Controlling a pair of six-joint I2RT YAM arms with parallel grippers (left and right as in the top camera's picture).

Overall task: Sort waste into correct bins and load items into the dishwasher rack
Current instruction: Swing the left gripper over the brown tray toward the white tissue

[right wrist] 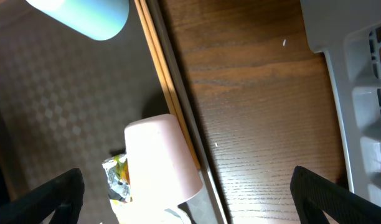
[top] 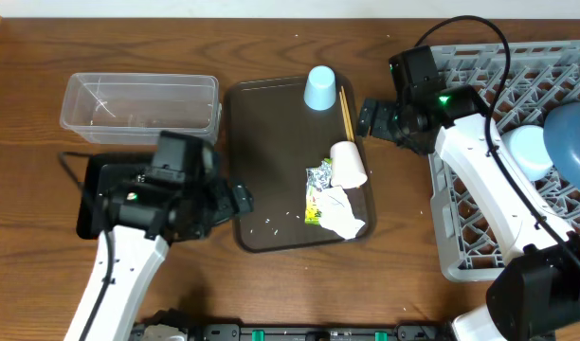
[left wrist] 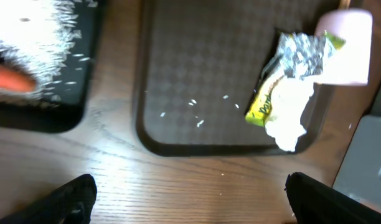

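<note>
Nearest me, the crumpled napkins (top: 342, 216) lay in the front right corner of the brown tray (top: 262, 142), touching the silver and yellow-green wrapper (top: 317, 186). A few rice grains (top: 280, 220) were scattered to their left. The left claw (top: 238, 199) hung spread wide and empty at the tray's left edge, beside the black tray (top: 89, 201), which held the carrot (left wrist: 10, 81) and heaped rice. Further back, the white cup (top: 348, 163) lay on its side against the wrapper. The right claw (top: 369, 118) gaped empty over the bench (top: 404, 218), just right of the chopsticks (top: 347, 114). Beyond stood the upturned light blue cup (top: 319, 88) and the clear tub (top: 138, 102). In the rack (top: 480, 237) on the right sat the dark blue bowl (top: 570, 133) and the pale blue bowl (top: 529, 150).
</note>
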